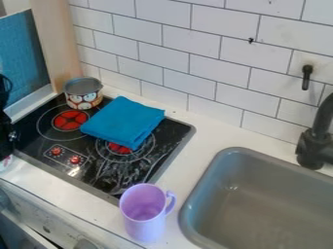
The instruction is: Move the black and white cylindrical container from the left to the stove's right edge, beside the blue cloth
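Dark parts of the arm and gripper (7,135) stand at the left edge, beside the stove's left side. Just below them a small white and red thing (5,162) is partly cut off by the edge; I cannot tell if it is held. A folded blue cloth (123,121) lies on the black stove top (104,170), over part of the right burner. Behind it, at the stove's back corner, is a small pot with a patterned side (84,99). A purple cup (144,219) stands upright on the counter at the front, its handle to the right.
The grey sink (224,160) takes up the lower right, with a black faucet (313,146) at its back edge. A white tiled wall (169,58) runs behind the counter, with a black hook (306,78) on it. A wooden panel (55,39) rises at the back left.
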`<state>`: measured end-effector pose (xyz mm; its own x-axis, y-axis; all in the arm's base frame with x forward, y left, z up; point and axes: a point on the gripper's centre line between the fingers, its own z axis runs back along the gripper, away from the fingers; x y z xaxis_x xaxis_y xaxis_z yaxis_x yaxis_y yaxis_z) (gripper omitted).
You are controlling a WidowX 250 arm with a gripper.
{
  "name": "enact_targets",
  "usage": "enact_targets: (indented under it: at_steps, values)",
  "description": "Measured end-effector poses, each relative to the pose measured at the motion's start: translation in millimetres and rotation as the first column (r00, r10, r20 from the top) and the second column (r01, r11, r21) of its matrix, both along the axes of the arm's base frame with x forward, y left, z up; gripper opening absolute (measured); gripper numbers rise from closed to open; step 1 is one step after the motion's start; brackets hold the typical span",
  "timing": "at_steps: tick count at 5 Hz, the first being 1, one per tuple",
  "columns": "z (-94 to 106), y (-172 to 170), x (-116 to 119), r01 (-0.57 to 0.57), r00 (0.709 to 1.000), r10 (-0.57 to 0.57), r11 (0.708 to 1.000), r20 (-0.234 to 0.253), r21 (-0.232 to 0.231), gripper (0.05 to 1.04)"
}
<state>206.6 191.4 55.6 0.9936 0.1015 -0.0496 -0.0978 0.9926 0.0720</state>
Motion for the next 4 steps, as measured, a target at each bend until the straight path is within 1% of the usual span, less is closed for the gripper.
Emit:
enact_targets:
  at_steps: [1, 2, 3, 4]
  values:
    - [-1.2, 0.8, -0.1, -0.006, 1.0, 0.006, 1.0, -0.005, -0.003, 0.999]
    - [-6.3, -0.5, 3.4, 0.013, 1.0, -0.013, 1.0, 0.005, -0.028, 0.999]
    - [-11.0, 7.3, 6.6, 0.003, 1.0, -0.003, 0.999, 0.001, -0.033, 0.999]
    - [-15.8, 10.7, 7.1, -0.004, 1.0, 0.004, 1.0, -0.014, -0.023, 0.932]
